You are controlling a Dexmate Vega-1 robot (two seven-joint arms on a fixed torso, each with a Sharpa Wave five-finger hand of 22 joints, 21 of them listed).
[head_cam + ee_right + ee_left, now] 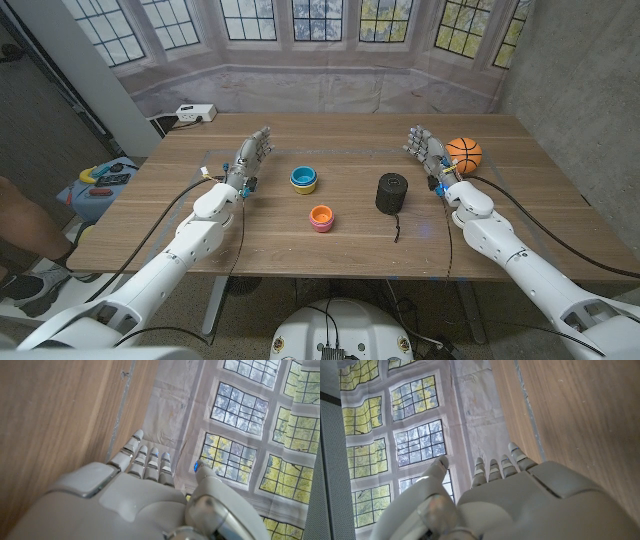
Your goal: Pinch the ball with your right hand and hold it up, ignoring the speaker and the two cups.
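A wooden table [330, 250] seen from above, with a window backdrop [300, 25] behind it. An orange ball [463, 154] with black seams, like a small basketball, sits near the table's far right corner; being round, it has no long axis and points no particular way. The right hand [425, 149] is just beside the ball, on the side toward the table's middle, fingers extended and slightly apart toward the far edge, holding nothing. Whether it touches the ball cannot be told. The left hand [252, 155] is on the left side, fingers likewise stretched out and apart, empty. Between the hands stand a blue and yellow cup [304, 179], an orange and pink cup [321, 217] nearer the robot, and a black cylindrical speaker [392, 193] with a short cord.
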